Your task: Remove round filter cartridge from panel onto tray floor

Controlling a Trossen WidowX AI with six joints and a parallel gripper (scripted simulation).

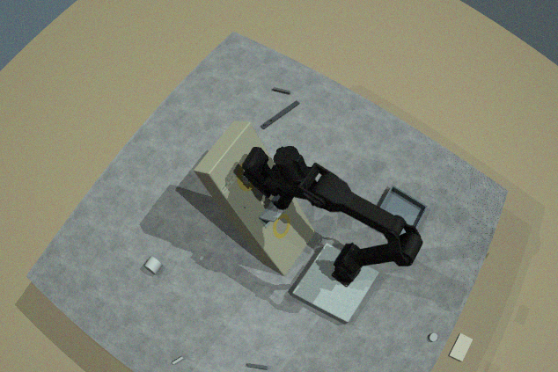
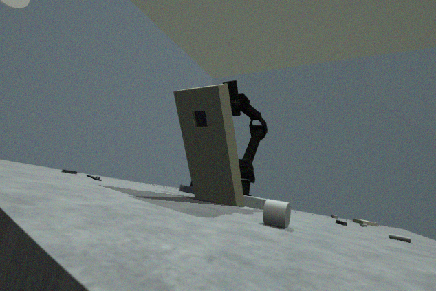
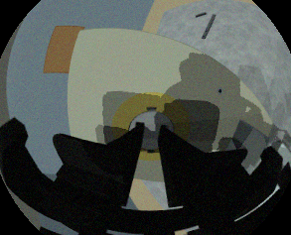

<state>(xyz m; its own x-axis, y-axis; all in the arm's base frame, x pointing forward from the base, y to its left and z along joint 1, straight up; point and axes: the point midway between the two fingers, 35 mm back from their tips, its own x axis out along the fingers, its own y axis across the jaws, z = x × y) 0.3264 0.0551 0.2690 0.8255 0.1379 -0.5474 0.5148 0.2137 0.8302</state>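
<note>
The service panel [image 1: 288, 256] [image 2: 212, 160] [image 3: 112, 54] stands tilted. The round grey filter cartridge [image 3: 148, 118] sits in the panel inside a yellow ring; dark notches show at its top and bottom edges. My gripper [image 3: 151, 128] is at the cartridge face, its narrow fingertips apart with a gap between them, not shut on the cartridge. How deep the tips reach is hidden. The arm covers the cartridge in the top view, and the panel hides the fingers in the exterior view. A pale shallow tray [image 1: 315, 288] lies by the panel's foot, partly behind the arm's base.
A second yellow ring [image 1: 275, 234] and a grey block [image 1: 270, 215] are lower on the panel face. A smaller dark-walled tray [image 1: 400, 206] lies beyond the forearm. A white cylinder [image 1: 153, 265] [image 2: 276, 213] lies behind the panel. A dark bar [image 1: 280, 114] [image 3: 209, 26] lies off its side.
</note>
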